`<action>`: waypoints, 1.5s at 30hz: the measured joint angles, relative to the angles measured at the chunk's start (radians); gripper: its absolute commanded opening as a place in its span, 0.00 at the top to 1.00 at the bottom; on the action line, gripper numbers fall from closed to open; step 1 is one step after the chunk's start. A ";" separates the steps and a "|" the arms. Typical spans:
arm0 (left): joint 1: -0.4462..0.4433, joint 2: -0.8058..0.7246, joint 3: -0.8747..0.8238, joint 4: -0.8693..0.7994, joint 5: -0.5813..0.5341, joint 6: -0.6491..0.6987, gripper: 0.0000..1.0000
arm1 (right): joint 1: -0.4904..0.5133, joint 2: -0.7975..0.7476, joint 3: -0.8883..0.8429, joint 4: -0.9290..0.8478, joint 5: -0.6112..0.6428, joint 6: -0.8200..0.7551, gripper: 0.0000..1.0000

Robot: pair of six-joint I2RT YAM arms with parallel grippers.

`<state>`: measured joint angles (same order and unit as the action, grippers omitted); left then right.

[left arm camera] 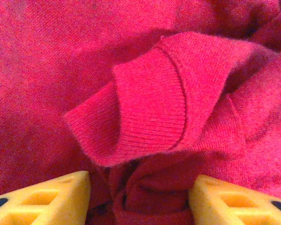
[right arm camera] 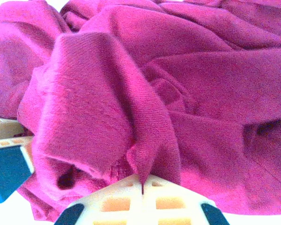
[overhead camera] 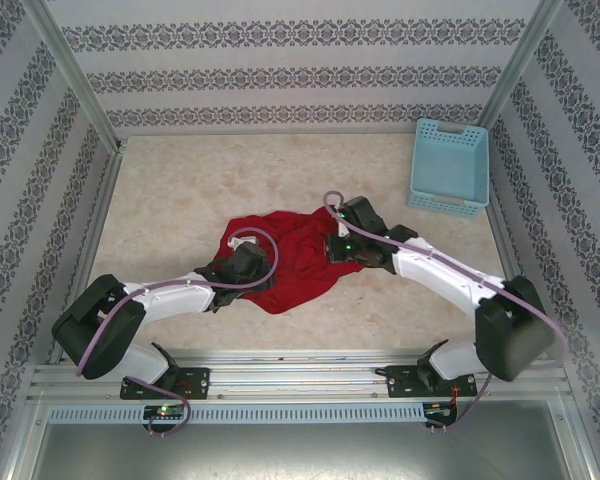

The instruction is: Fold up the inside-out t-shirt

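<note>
Crumpled heap of plain red soft cloth t-shirt (overhead camera: 292, 262) on the pale speckled desk (overhead camera: 180, 190), bunched between the two tools, no sleeve or hem laid out flat. Right tool (right arm camera: 143, 186) closed on a thin ridge of the cloth right at its tips; likely to slip free under any pull, with so little fabric in the bite. Left tool (left arm camera: 138, 197) half spread about a thick wad directly between its fingers; cannot tell whether clamped or merely straddling. Risk of dragging the whole heap instead of spreading it, if layers caught double. Risk too of folding it while inside out. Just ahead of the left tool, a ribbed knit band (left arm camera: 145, 108), rolled over on itself, raised seam along its edge. Elsewhere fine matte weave, limp, deep soft creases, no stiffness to hold a shape.
</note>
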<state>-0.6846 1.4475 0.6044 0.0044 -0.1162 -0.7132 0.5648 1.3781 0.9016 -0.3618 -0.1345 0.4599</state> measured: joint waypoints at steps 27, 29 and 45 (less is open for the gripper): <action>0.006 0.011 0.021 -0.004 0.019 0.002 0.44 | 0.056 0.031 0.013 -0.103 0.228 0.077 0.33; 0.006 0.011 0.021 -0.005 0.019 0.002 0.43 | 0.062 0.071 0.020 -0.121 0.259 0.090 0.39; 0.006 0.010 0.021 -0.015 0.011 0.005 0.42 | 0.005 -0.106 -0.206 -0.261 0.389 0.166 0.68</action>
<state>-0.6785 1.4574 0.6250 -0.0109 -0.1051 -0.7082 0.5697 1.2724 0.6960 -0.6231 0.2546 0.6258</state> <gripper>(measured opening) 0.573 0.160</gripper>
